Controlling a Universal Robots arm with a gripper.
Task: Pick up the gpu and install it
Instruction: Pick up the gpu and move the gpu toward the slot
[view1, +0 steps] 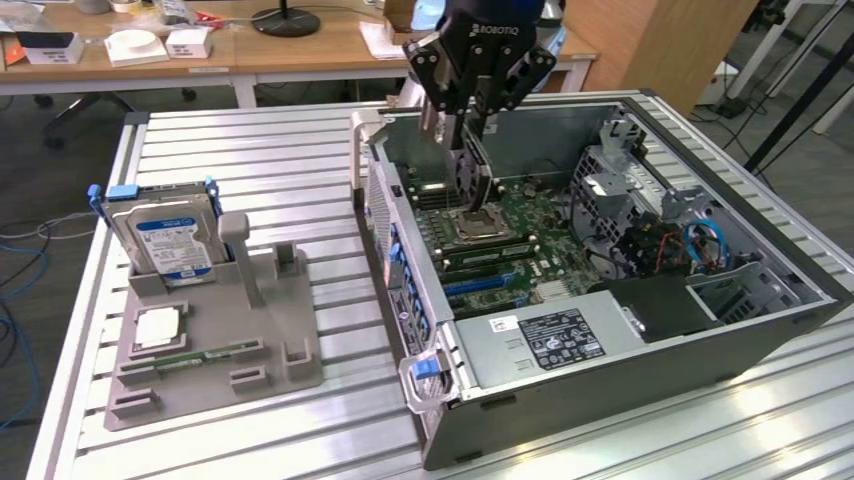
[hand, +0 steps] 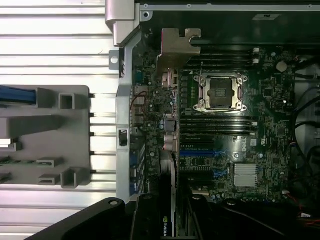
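Note:
My gripper (view1: 467, 118) is shut on the gpu (view1: 463, 178), a thin dark card hanging upright on edge over the open computer case (view1: 667, 345). The card's lower end is low above the motherboard (view1: 541, 215), close to the CPU socket (view1: 478, 225). In the wrist view the gpu (hand: 169, 165) appears edge-on between my gripper's (hand: 170, 212) dark fingers (hand: 145, 220). Its silver bracket (hand: 176, 47) points toward the case's long side wall. It runs beside the CPU socket (hand: 220, 92), with the blue slots (hand: 200, 152) next to it.
A grey holder (view1: 260, 320) on the slatted table at the exterior view's left carries a hard drive (view1: 167, 240), a small chip (view1: 158, 328) and a green memory stick (view1: 200, 355). Drive cage and cables (view1: 694, 245) fill the case's far side. Desks stand behind.

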